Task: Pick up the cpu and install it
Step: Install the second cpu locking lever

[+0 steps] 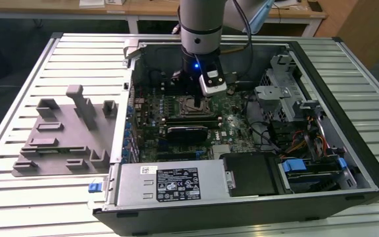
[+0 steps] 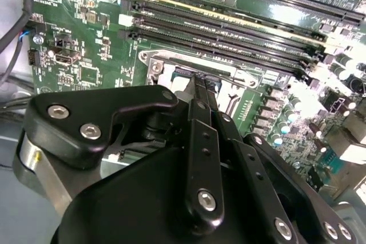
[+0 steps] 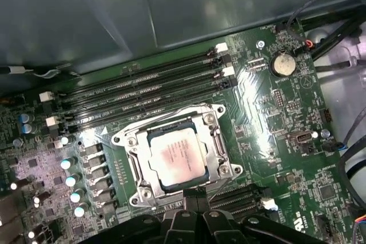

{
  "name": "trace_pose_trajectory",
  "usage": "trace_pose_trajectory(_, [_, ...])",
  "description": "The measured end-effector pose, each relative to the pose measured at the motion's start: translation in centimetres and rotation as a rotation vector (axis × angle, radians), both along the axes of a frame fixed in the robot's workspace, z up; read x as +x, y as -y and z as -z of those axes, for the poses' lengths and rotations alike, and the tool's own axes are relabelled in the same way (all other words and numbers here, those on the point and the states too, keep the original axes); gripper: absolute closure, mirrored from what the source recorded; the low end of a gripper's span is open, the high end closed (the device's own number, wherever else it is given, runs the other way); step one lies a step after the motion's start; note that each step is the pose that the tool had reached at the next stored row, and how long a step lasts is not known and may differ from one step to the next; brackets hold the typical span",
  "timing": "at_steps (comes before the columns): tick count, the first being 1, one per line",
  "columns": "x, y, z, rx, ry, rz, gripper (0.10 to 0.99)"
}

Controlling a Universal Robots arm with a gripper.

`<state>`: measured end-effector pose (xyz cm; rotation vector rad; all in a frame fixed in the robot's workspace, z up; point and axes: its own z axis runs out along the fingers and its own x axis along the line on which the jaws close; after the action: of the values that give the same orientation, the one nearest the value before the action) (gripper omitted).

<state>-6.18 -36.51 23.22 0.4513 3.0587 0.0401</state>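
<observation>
The cpu [image 3: 176,158] lies flat inside the socket frame [image 3: 178,155]. The claw [image 2: 201,84], fingers pressed together and empty, hovers just above; best lift straight up.

Arm [image 1: 201,29] vertical (wrist down), fingers [image 2: 201,141] pressed together.

**Silver chip on a green board**

The cpu [image 3: 176,159] shows a silver-grey top with a faint pinkish sheen, ringed by a pale metal socket frame [image 3: 213,123] on the green motherboard [image 3: 274,141]. Black memory slots [image 3: 143,92] run in parallel stripes beside it. In the second wrist view the gripper [image 2: 201,92] is glossy black with silver screw heads. In the exterior view, a grey fixture tray [image 1: 64,133] sits on the silver ribbed table [image 1: 18,197], and the black computer case [image 1: 367,173] holds a blue-tabbed drive bay [image 1: 296,165].
</observation>
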Motion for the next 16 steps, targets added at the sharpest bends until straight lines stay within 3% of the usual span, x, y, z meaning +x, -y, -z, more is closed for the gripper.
trace_pose_trajectory(7, [-0.01,0.7,-0.01,0.0,-0.0001,-0.009,0.98])
trace_pose_trajectory(14, [-0.01,0.92,0.06,-0.004,-0.0004,-0.05,0.98])
trace_pose_trajectory(16, [-0.04,1.28,0.1,-0.003,-0.0001,-0.053,0.98])
